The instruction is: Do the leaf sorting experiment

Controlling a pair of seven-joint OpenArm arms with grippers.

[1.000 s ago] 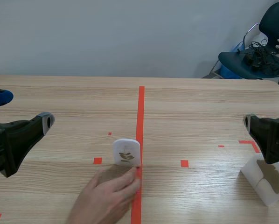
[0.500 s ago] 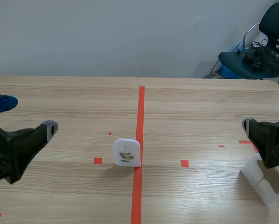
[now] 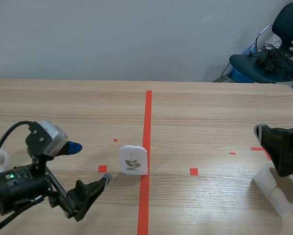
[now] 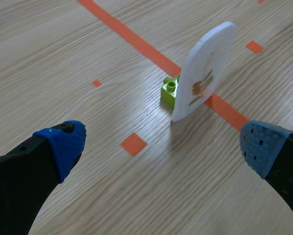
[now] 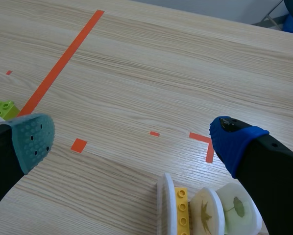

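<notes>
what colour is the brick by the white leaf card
The brick is lime green; clearest in the left wrist view.

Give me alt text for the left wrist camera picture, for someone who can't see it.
A white round-topped card with a leaf sprig printed on it stands upright on the wooden table, a small green brick at its base, by an orange tape line. The left gripper is open, its blue pads apart, the card ahead of it.
</notes>
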